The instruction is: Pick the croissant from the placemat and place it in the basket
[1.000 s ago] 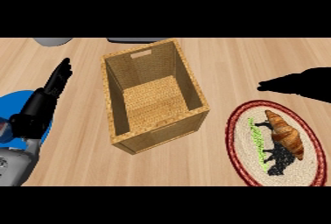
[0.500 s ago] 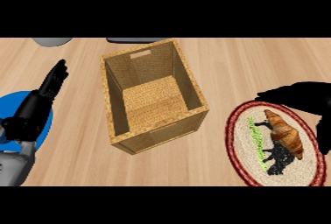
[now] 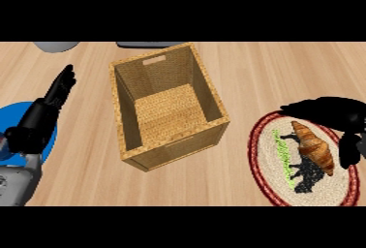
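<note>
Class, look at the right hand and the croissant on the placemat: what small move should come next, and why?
Probably lower the right hand onto the croissant and curl its fingers round it. The hand hovers just above the croissant's far end, holding nothing, and the croissant lies on the placemat, not yet in the basket.
</note>
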